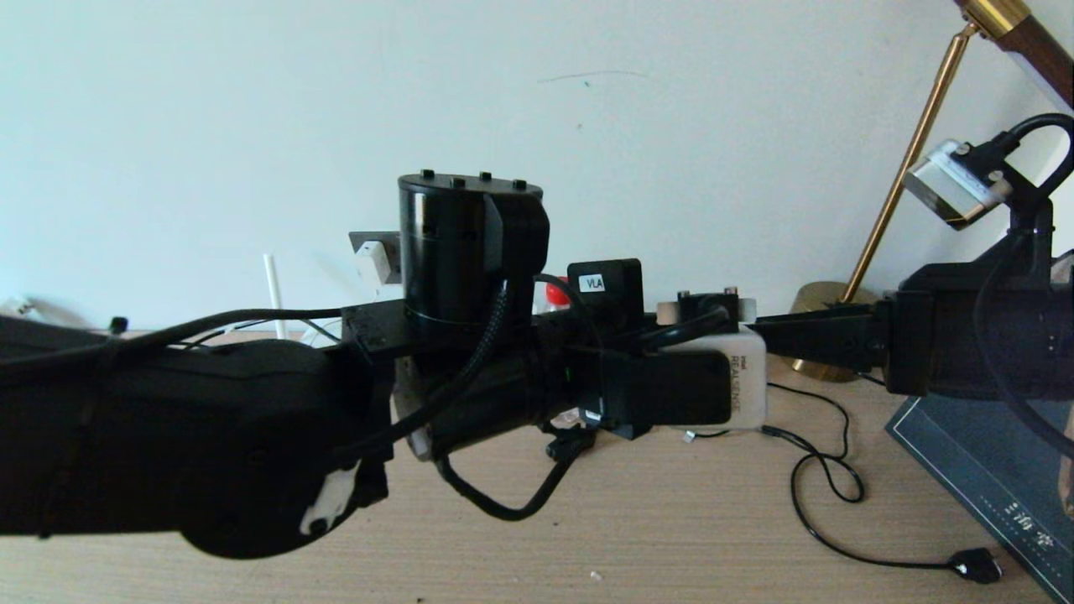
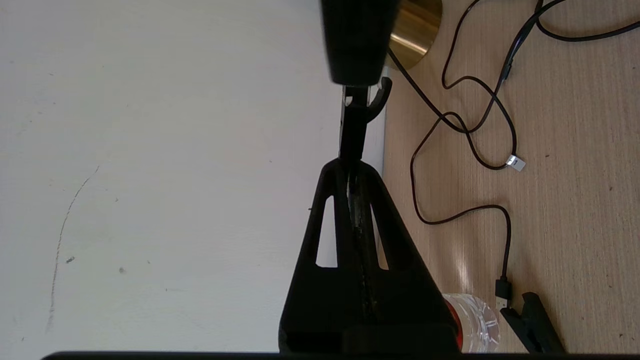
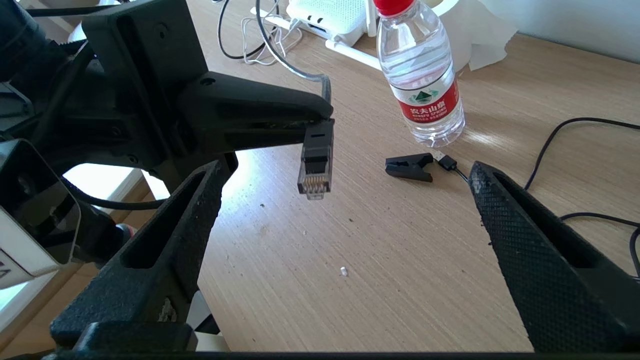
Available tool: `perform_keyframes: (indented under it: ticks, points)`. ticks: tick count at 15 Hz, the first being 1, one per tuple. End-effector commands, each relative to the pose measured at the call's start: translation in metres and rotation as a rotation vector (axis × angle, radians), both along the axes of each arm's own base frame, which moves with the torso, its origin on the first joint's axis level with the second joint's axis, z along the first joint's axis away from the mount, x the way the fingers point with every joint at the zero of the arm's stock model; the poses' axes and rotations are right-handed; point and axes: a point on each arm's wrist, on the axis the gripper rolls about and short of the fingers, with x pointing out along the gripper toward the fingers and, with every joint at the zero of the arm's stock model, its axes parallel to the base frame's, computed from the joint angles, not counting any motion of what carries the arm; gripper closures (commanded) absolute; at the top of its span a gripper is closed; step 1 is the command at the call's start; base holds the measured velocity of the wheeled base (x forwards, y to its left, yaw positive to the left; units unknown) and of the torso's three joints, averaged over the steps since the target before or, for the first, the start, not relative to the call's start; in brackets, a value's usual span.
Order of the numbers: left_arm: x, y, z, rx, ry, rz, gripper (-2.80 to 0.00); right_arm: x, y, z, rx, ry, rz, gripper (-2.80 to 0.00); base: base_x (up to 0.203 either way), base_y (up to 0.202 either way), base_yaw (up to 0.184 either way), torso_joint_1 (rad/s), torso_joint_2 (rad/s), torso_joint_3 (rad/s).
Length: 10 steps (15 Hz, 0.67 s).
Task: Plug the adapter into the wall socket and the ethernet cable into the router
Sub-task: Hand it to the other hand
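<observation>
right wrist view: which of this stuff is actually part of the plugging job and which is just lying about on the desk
Part of the job:
- ethernet cable, plug hanging from the shut left gripper
- router, at the desk's far end
- right gripper, open, facing the plug

Just lying about:
- water bottle
- black clip on a thin wire
- white tissue behind the bottle

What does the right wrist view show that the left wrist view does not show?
Only the right wrist view shows the white router at the far table edge, the bottle's label, and the open right end effector.

Only the left wrist view shows the brass lamp base, the bare wall and a loose white-tipped black wire.

Both show the ethernet cable plug in the shut left end effector, the water bottle, the black clip beside it and the wooden table.
</observation>
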Motion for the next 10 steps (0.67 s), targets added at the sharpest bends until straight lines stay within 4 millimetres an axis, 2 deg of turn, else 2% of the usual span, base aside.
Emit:
perform_keyframes:
  ticks: [1, 6, 7, 10]
  points:
    - [-0.0013, 0.0007, 0.0018, -0.002, -0.010, -0.003, 0.00, 0.0004, 0.0002, -0.0005, 0.001, 0.002, 0.003, -2.80, 0.000, 0.000, 0.000, 0.000, 0.00, 0.000]
    - [-0.0034, -0.0010, 0.0023, -0.004, -0.011, -0.010, 0.00, 0.0035, 0.0023, -0.0032, -0.004, 0.013, 0.008, -2.80, 0.000, 0.000, 0.000, 0.000, 0.00, 0.000]
    - [-0.0041, -0.0011, 0.0029, -0.005, -0.012, -0.012, 0.00, 0.0034, 0.0027, -0.0026, -0.002, 0.011, 0.009, 0.00, 0.000, 0.000, 0.000, 0.000, 0.00, 0.000]
    - [-0.0070, -0.0009, 0.0028, -0.006, -0.008, -0.018, 0.00, 0.0015, 0.0057, -0.0018, -0.003, 0.006, 0.026, 0.00, 0.000, 0.000, 0.000, 0.000, 0.00, 0.000]
